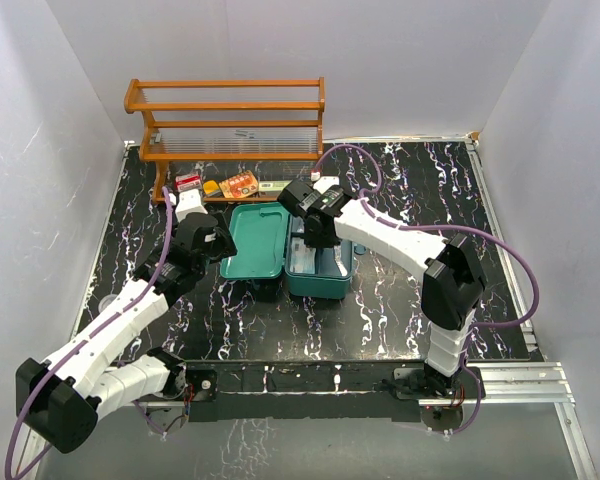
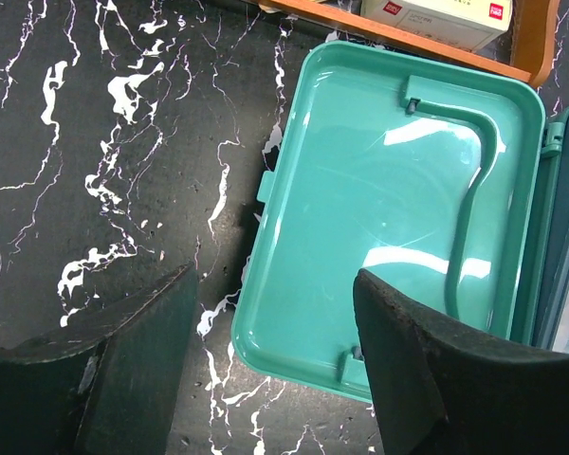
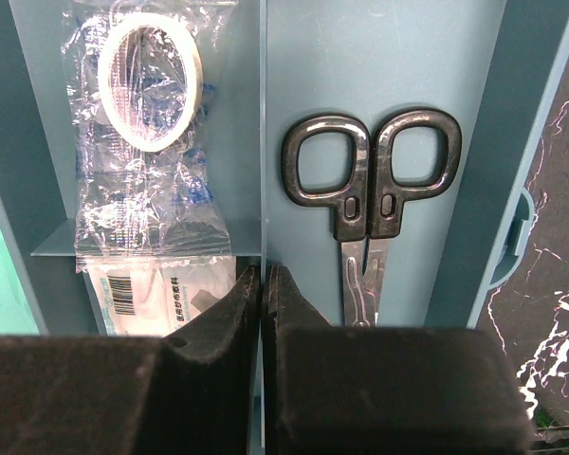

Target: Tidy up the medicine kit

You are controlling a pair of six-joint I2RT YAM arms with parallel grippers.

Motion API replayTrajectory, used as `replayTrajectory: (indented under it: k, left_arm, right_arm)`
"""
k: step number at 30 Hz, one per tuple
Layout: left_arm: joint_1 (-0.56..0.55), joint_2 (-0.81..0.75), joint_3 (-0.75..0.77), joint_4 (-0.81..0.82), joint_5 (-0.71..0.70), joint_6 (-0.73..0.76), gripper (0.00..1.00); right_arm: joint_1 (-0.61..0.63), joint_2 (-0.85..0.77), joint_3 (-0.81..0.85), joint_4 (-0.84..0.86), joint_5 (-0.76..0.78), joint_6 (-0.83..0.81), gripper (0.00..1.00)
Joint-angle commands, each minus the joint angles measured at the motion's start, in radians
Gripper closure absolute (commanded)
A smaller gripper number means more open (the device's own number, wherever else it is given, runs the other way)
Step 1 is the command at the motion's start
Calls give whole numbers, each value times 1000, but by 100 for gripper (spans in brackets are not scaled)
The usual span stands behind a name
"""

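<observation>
- The medicine kit (image 1: pixel 320 285) is sitting open near the middle of the black marbled table (image 1: pixel 400 300). Its lid (image 2: pixel 379 190) is lying flat with the inside facing up, hinged to the left side of the base.
- The darker insert tray (image 3: pixel 379 57) is resting in the base, split by a thin upright divider.
- Black-handled scissors (image 3: pixel 365 213) are lying closed in the compartment right of the divider.
- A roll of white tape (image 3: pixel 155 142) in a clear plastic bag (image 3: pixel 142 199) is lying in the compartment left of the divider. The bag is partly covering a white packet (image 3: pixel 156 294) with a barcode.
- The right gripper (image 3: pixel 264 294) is hanging over the tray, right at the divider. Its jaws are pressed together and gripping the divider.
- The left gripper (image 2: pixel 273 284) is hovering over the lid's outer left edge. Its jaws are standing well apart with nothing between them.
- An orange wooden rack (image 1: pixel 230 84) is standing just behind the kit, against the back wall.
- A small white box (image 2: pixel 436 14) and an orange blister pack (image 1: pixel 242 185) are lying on the rack's lowest shelf, just behind the lid.
</observation>
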Motion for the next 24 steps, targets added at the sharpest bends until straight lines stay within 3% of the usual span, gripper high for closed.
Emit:
replayTrajectory:
  k: [1,15,24]
  left_arm:
    - [16,2,5,-3,20,-3,35]
    - [25,14,11,5,36,-3,34]
    - [30,10,9,-4,36,-1,34]
  right_arm:
    - [-8,-2,-4,35,-32,-13,100]
    - [-25,-10,147,-88,-107,-68,100]
    - [-32,6,94,-88,-66,-29,100]
